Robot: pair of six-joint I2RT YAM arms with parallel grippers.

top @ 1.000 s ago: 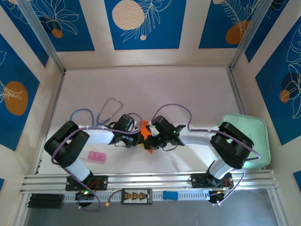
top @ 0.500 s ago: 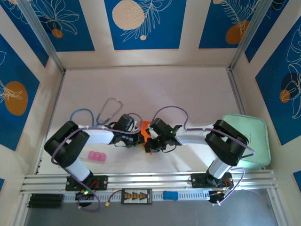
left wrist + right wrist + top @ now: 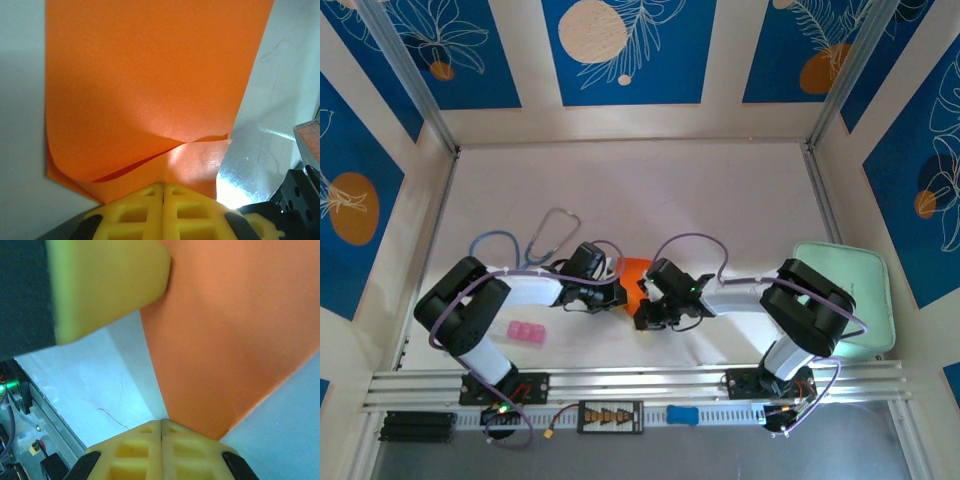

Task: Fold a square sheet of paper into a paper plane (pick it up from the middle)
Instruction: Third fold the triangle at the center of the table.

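Observation:
The square sheet of paper (image 3: pixel 633 272) is bright orange and lies between the two arms at the table's middle. It spreads wide in the left wrist view (image 3: pixel 150 85), with one layer folded over and a curled flap edge across it. My left gripper (image 3: pixel 163 186) is shut, its yellow tips resting against the paper's near edge, and it reaches in from the left (image 3: pixel 619 293). My right gripper (image 3: pixel 161 421) is also shut, its tips at a corner of the paper (image 3: pixel 230 340), and it comes in from the right (image 3: pixel 646 308). The paper runs broadly across both tips rather than out of a seam.
A pink block (image 3: pixel 525 332) lies near the left arm's base. A stethoscope (image 3: pixel 545 235) sits behind the left arm. A pale green tray (image 3: pixel 865 290) stands at the right edge. Aluminium rails (image 3: pixel 640 385) run along the near edge.
The right gripper has shifted slightly toward the near edge. More orange paper now shows behind the two wrists. The left arm has barely moved, and both grippers stayed shut.

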